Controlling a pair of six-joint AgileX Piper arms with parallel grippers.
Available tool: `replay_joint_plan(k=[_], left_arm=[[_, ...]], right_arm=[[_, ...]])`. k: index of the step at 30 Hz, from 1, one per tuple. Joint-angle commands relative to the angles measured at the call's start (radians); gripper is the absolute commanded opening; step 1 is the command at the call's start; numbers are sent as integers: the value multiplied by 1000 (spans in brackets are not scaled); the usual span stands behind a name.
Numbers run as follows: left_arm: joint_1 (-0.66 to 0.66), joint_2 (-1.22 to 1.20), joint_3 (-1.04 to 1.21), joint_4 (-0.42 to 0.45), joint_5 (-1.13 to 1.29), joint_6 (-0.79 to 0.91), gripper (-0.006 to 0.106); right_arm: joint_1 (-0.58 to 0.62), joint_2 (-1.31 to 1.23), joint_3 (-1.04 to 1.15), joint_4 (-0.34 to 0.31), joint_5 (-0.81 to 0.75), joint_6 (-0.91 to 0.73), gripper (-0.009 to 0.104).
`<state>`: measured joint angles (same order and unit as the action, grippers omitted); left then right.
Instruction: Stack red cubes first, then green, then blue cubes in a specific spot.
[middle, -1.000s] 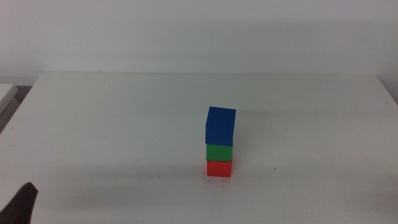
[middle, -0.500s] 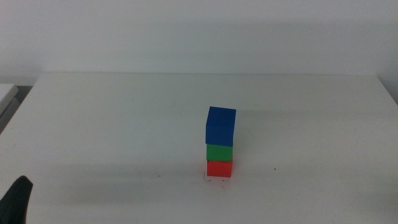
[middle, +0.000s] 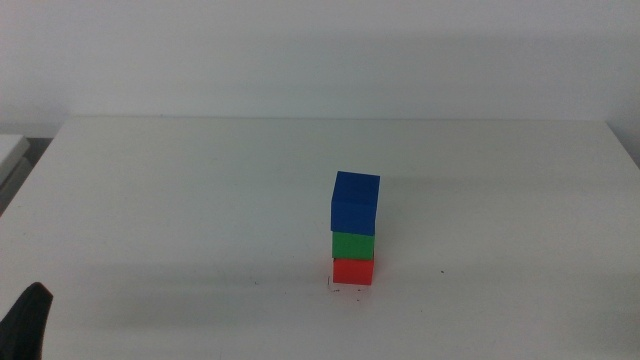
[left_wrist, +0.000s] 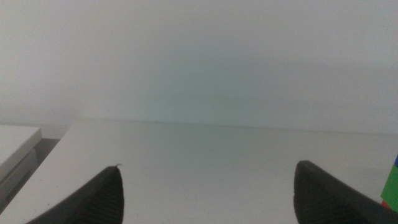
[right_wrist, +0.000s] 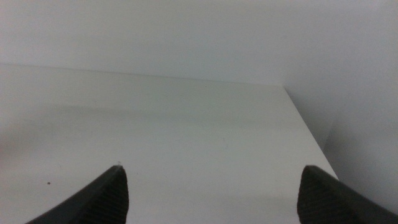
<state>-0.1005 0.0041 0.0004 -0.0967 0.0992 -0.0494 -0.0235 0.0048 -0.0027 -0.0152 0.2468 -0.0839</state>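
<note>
Stack stands complete near the middle of the white surface (middle: 200, 200): small matte bright-red cube (middle: 353, 271) at the bottom, small matte green cube (middle: 353, 246) on it, small matte deep-blue cube (middle: 355, 204) on top. The red one sits at the marked spot (middle: 343, 291), a few tiny dark specks and short lines just showing at its front-left corner. The blue cube looks set a touch toward the right of the green, but upright and resting flat.

My left hand (left_wrist: 208, 199) is released, jaws spread wide with nothing between them; middle view shows only its dark tip (middle: 25, 325) at the bottom-left corner, well apart from the stack. My right hand (right_wrist: 211, 199) is likewise released and empty, out of the middle view.

Judgement: all three are placed, order correct. What remains is parking. Doing it well means both hands stay low at the edges, away from the tower, no sweep across the centre, no jolt to the surface.
</note>
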Motion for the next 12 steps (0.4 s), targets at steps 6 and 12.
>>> replay_joint_plan(k=[6,12], left_arm=[[2,-4,0,-7,-14,-1,94],[2,-4,0,-7,-14,-1,94]], right_arm=[[-7,-5,3,21,-14,1,93],[-7,-5,3,21,-14,12,93]])
